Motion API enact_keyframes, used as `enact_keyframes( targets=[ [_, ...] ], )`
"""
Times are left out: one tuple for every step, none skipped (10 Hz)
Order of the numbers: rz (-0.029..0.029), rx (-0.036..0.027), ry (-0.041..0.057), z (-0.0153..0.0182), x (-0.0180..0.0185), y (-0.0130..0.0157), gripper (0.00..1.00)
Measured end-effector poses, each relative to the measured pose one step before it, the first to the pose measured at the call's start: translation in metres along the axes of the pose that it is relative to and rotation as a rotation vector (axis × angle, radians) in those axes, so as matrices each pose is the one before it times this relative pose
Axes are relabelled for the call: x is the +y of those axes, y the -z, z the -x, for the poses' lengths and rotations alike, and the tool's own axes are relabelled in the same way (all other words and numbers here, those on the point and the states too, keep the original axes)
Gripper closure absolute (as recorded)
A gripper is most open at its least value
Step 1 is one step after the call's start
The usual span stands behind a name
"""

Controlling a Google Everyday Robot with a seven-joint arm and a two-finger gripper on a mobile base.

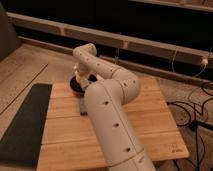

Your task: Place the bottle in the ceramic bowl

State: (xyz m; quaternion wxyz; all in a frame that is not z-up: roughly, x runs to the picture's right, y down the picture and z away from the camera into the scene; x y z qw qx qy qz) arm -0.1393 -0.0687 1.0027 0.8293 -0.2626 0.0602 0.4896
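Note:
The ceramic bowl (76,87) is dark and glossy and sits at the far left of the wooden table (155,115). My gripper (80,79) hangs at the end of the white arm, right over the bowl and reaching down into it. The arm and gripper cover much of the bowl. The bottle is hidden; I cannot tell whether it is in the gripper or in the bowl.
A flat blue block (82,108) lies just in front of the bowl, partly behind my arm. A dark mat (25,125) lies on the floor left of the table. Cables (192,112) run on the floor at the right. A low ledge runs along the back wall.

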Motion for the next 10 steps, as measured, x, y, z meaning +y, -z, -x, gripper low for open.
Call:
enact_keyframes(
  targets=[
    [-0.00092,0.01083,-0.00727,0.00000,-0.00313,-0.00103,0.57],
    [0.00310,0.00934,-0.00240,0.00192,0.00001,-0.00090,0.42],
    [0.00440,0.00276,0.00306,0.00249,0.00234,-0.00004,0.33],
    [0.00459,0.00113,0.00192,0.00213,0.00120,0.00048,0.27],
    [0.00725,0.00154,0.00470,0.00195,0.00185,0.00043,0.26],
    [0.00842,-0.00157,0.00764,0.00230,0.00238,0.00152,0.26],
    [0.01129,-0.00064,0.01037,0.00241,0.00402,0.00145,0.26],
    [0.00882,0.00043,0.00928,0.00113,0.00259,0.00149,0.26],
    [0.00056,0.00107,0.00052,-0.00029,0.00005,-0.00005,0.26],
    [-0.00002,-0.00003,-0.00005,-0.00001,-0.00006,0.00005,0.26]
  ],
)
